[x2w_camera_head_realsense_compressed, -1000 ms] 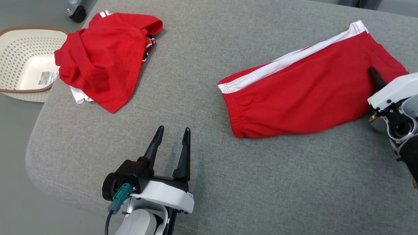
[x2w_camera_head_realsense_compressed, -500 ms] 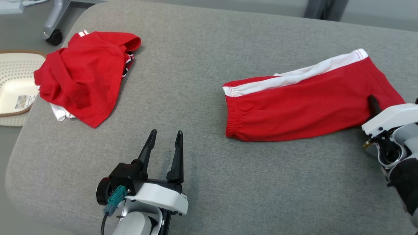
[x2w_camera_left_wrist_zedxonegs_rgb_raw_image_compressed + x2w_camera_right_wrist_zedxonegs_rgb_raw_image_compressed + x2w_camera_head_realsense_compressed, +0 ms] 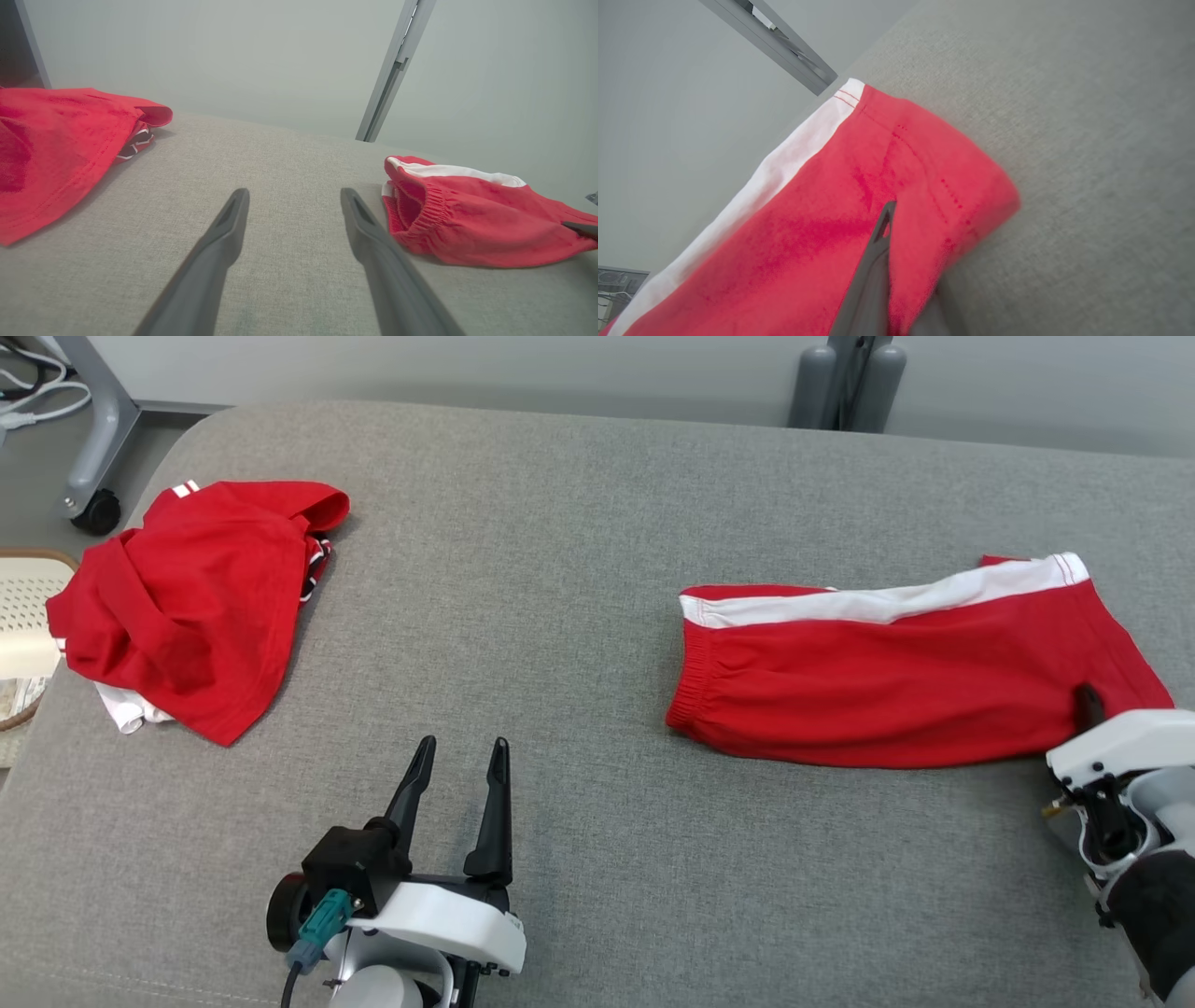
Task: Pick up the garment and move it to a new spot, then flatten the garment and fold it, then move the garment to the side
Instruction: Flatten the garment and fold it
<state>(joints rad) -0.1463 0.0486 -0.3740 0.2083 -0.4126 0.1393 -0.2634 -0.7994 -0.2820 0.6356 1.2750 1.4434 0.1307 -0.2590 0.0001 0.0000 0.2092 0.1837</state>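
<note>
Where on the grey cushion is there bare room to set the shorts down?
The widest bare stretch of the grey cushion lies between the crumpled red pile at left and the red shorts at right, ahead of the open left gripper. The near strip in front of the shorts is bare too. Crowded: the right edge, where the right gripper pinches the shorts.

- The left gripper [image 3: 464, 743] has two long black fingers, narrow at the tips, which grow from a black block.
- Behind the block there is a smooth white shell.
- A teal plug [image 3: 325, 913] with a dark cable [image 3: 297, 980] sits at its side.
- The right gripper [image 3: 1087, 702] has the same white shell, with black inner parts, a small brass-coloured piece and a dark forearm cover.
</note>
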